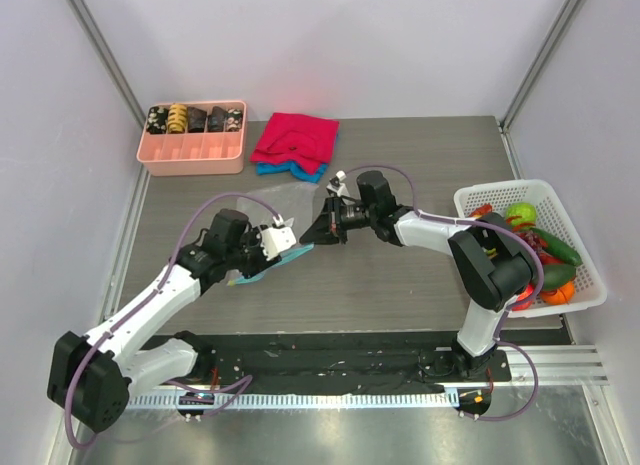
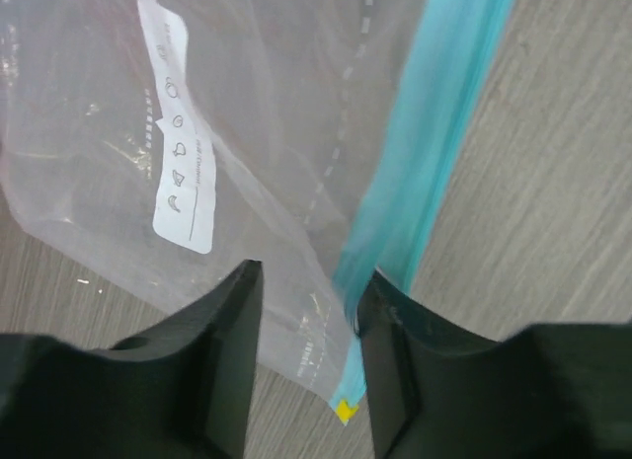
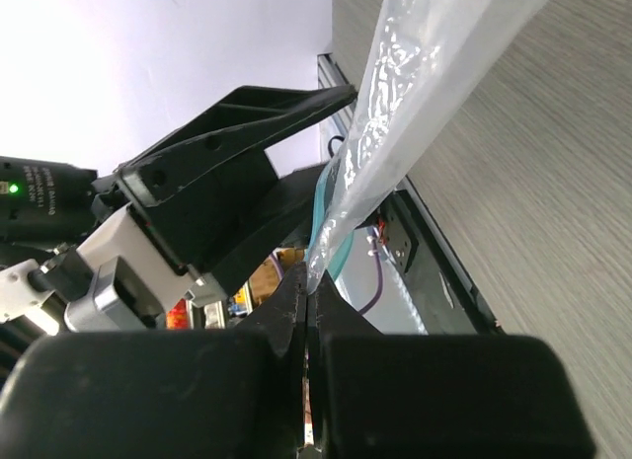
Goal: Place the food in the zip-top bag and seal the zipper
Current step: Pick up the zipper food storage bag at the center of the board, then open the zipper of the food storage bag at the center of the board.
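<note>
The clear zip-top bag [image 1: 268, 203] is held up off the table between both grippers. My left gripper [image 1: 288, 245] is open, its fingers either side of the bag's corner [image 2: 296, 321]; the teal-blue zipper [image 2: 434, 153] runs against the right finger [image 2: 395, 360]. The bag's white label [image 2: 178, 133] faces the left wrist camera. My right gripper [image 1: 325, 230] is shut on the bag's edge [image 3: 425, 74], pinched at the fingertips [image 3: 308, 291]. The food lies in the white basket [image 1: 500, 191]: a green fruit [image 1: 520, 215], an orange fruit [image 1: 558, 293] and red pieces [image 1: 530, 247].
A pink tray [image 1: 192, 165] with black and tan patterned pieces stands at the back left. Folded red and blue cloths [image 1: 295, 143] lie behind the bag. The white basket sits at the table's right edge. Grey walls close in the sides.
</note>
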